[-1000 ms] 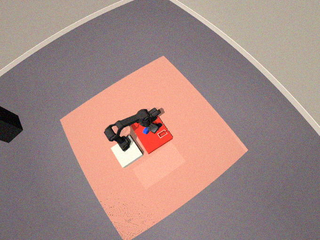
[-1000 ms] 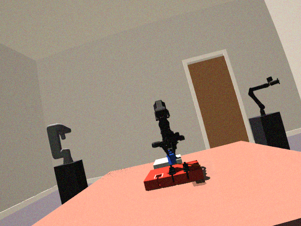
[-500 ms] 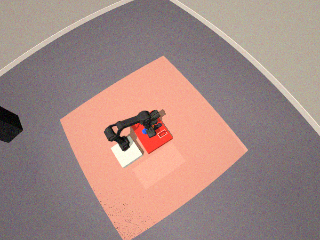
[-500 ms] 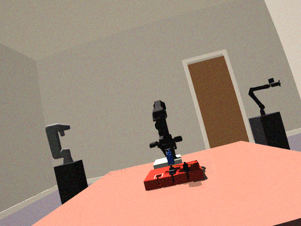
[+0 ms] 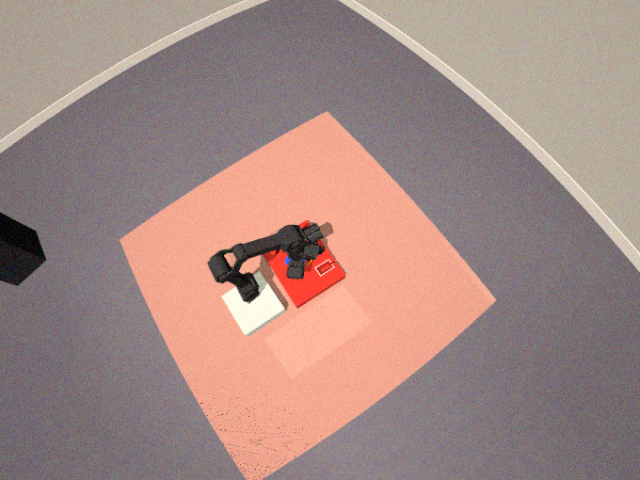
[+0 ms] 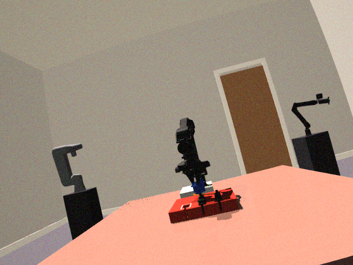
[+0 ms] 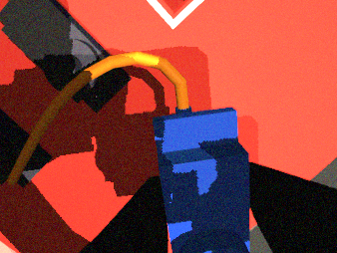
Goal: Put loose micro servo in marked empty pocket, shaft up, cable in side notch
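Observation:
The blue micro servo [image 5: 287, 261] [image 6: 198, 185] [image 7: 199, 129] is held above the red deck [image 5: 305, 294] [image 6: 178, 217] [image 7: 289, 65], looking roughly upright in the exterior view. My gripper [image 6: 199, 181] [image 7: 201, 180] is shut on its body. The orange cable [image 7: 145, 59] leaves the servo's far end and arcs left in the wrist view. The empty pocket [image 5: 325, 267] [image 6: 186, 206] is off to one side of the servo; a corner of its white outline [image 7: 172, 23] shows at the wrist view's top. Shadow and the arm hide much of the servo in the top view.
Two dark fitted servos [image 6: 201, 199] [image 6: 218, 196] stand up from the deck beside the held one; a dark grey part [image 7: 90, 60] shows at the wrist view's upper left, behind the cable. A white block [image 5: 258, 312] [image 6: 186, 190] stands beside the deck, under the arm's base.

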`<state>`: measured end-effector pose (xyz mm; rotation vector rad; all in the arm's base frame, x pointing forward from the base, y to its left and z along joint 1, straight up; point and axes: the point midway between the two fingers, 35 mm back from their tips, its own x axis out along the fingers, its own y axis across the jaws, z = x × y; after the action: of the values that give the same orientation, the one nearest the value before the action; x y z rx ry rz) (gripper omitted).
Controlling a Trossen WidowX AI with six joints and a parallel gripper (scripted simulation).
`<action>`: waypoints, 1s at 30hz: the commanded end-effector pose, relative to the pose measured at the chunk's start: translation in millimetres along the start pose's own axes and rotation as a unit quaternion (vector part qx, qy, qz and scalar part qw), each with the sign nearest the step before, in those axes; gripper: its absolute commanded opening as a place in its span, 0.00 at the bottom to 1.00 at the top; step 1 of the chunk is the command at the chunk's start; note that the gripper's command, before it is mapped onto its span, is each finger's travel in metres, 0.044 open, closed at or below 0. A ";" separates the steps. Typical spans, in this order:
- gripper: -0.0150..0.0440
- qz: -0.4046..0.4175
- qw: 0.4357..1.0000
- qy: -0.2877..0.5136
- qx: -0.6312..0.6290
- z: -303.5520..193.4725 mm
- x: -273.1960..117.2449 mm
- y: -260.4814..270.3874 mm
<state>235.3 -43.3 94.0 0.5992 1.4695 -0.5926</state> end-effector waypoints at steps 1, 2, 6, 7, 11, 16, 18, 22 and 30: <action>0.25 0.003 0.998 0.000 0.064 1.4 -1.1 -2.8; 0.25 0.003 0.997 0.000 0.081 1.9 -1.1 -3.6; 0.25 0.002 0.989 0.000 0.150 3.7 -1.1 -6.9; 0.25 0.002 0.986 0.000 0.167 4.1 -1.1 -7.7; 0.25 0.002 0.972 0.000 0.236 5.8 -1.1 -11.1; 0.25 0.002 0.948 0.000 0.319 7.9 -1.1 -15.3; 0.25 0.002 0.936 0.000 0.352 8.7 -1.0 -16.9; 0.25 0.002 0.909 0.000 0.416 10.3 -1.0 -20.3; 0.25 0.002 0.843 0.000 0.538 13.3 -1.0 -27.2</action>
<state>227.0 -70.3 93.8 1.3864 1.0738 -1.3686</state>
